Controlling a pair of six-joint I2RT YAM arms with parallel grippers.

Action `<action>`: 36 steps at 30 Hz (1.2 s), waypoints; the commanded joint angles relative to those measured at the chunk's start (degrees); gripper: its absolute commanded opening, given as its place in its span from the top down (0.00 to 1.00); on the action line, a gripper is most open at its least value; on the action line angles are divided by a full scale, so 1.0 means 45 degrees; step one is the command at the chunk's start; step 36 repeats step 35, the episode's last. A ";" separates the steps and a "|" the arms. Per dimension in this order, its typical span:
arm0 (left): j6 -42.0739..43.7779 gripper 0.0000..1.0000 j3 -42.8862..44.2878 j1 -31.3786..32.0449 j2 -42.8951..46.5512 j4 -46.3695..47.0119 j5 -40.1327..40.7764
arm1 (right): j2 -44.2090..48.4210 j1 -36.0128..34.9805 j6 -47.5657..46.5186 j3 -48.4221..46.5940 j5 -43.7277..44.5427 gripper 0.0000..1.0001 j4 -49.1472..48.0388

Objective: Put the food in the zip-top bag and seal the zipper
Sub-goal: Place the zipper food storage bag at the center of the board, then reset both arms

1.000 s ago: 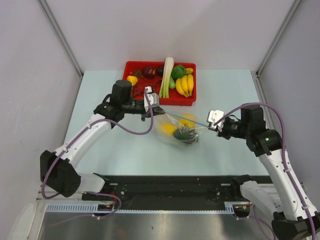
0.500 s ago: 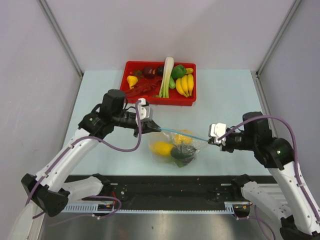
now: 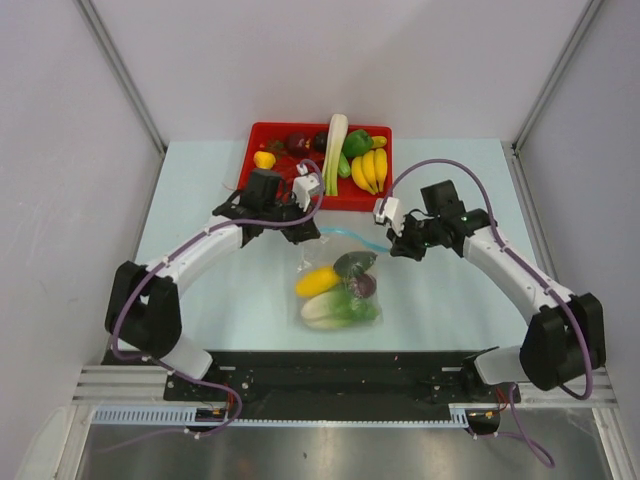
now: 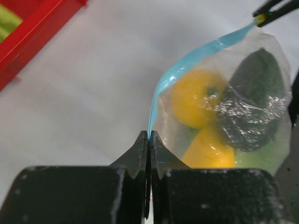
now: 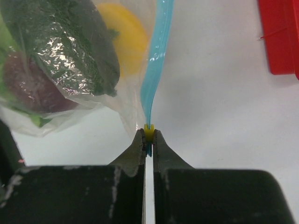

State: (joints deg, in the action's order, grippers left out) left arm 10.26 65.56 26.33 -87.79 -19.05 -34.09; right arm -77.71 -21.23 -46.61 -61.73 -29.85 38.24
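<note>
At zipper (image 4: 187, 63) ends, left gripper (image 4: 148, 137) and right gripper (image 5: 148, 135) clamped; food (image 4: 198, 98) hazy through bag (image 5: 133, 107).

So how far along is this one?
Done: a yellow fruit, a cabbage and dark pieces sit inside the zip-top bag. In hand: the left gripper and right gripper each pinch one end of the blue zipper. Remaining: whether it is sealed does not show; bananas and more lie in the red tray.
</note>
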 commanded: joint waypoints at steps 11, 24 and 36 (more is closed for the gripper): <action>-0.2065 0.18 -0.0117 -0.1296 0.1069 0.1206 -0.0216 | 0.0314 0.0323 0.4062 -0.0148 -0.0066 0.35 -0.3576; -0.2084 0.00 0.4650 -0.3993 0.0933 -0.2956 0.1284 | 0.2426 0.4443 1.0101 -0.0246 -0.1023 0.06 -0.5822; -0.2202 0.00 0.4297 -0.5400 0.0681 -0.2935 0.2008 | 0.0747 0.7100 1.1937 -0.0129 -0.1688 0.00 -0.5410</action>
